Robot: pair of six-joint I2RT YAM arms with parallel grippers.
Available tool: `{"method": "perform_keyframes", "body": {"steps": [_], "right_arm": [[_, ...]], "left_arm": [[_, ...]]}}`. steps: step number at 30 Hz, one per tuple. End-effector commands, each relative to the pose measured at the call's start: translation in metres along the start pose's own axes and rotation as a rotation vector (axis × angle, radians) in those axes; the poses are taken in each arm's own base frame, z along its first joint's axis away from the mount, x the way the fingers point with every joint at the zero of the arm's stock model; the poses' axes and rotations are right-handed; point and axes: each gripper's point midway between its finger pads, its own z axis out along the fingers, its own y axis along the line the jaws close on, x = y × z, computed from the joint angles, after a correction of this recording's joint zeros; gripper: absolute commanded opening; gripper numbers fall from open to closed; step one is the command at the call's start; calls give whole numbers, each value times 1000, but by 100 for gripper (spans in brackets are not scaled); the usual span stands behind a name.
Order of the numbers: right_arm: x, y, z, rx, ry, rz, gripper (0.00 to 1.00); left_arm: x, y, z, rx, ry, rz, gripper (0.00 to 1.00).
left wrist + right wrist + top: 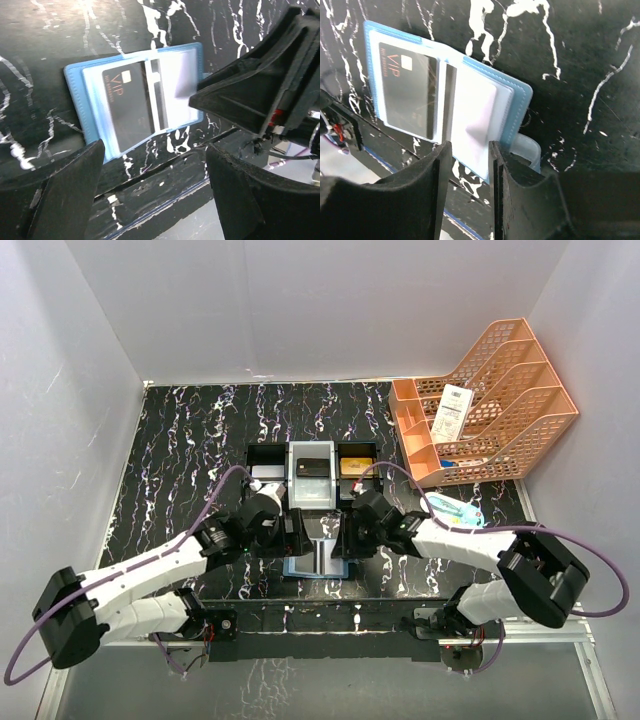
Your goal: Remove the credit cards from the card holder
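Note:
The teal-blue card holder (318, 562) lies open on the table between my two grippers. A black VIP credit card (127, 105) sits in its left clear pocket (407, 90); the right pocket (475, 115) looks pale, and I cannot tell whether it holds anything. My right gripper (467, 150) is at the right panel's near edge by the snap tab (527, 150), jaws narrow but apart, gripping nothing that I can see. My left gripper (155, 147) hovers wide open over the holder's left half, with nothing between its fingers. Both grippers, the left (292, 532) and the right (345, 530), flank the holder.
A black-and-white three-compartment tray (262, 452) stands just behind the holder, with a greyish card (266, 472), a black card (313, 468) and a gold card (354, 466) in it. An orange file rack (490, 400) holding a barcoded slip (455, 412) stands at the back right. A white-and-light-blue oval case (452, 508) lies to the right.

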Motion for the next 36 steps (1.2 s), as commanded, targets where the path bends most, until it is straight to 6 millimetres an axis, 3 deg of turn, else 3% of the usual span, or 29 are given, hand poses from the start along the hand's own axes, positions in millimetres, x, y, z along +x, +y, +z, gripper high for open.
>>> {"method": "perform_keyframes", "body": {"steps": [1, 4, 10, 13, 18, 27, 32, 36], "right_arm": [[-9, 0, 0, -48, -97, -12, 32], [-5, -5, 4, -64, -108, 11, 30], [-3, -9, 10, -87, -128, 34, 28], [0, -15, 13, -76, -133, 49, 28], [8, -17, 17, -99, -114, 67, 27], [19, -28, 24, -78, -82, 87, 19], [19, -29, 25, -58, -69, 82, 13], [13, -21, 20, -55, -63, 57, 19]], "left_arm": [[-4, -40, 12, 170, 24, 22, 79], [-4, -49, 25, 202, 36, 16, 76], [3, -48, 56, 181, 86, 38, 69], [7, -29, 68, 89, 86, 23, 64], [24, 10, 84, -52, 93, -34, 63], [48, 39, 82, -97, 105, -104, 57], [48, 39, 76, -79, 95, -118, 57], [44, 37, 71, -75, 83, -118, 57]]}}
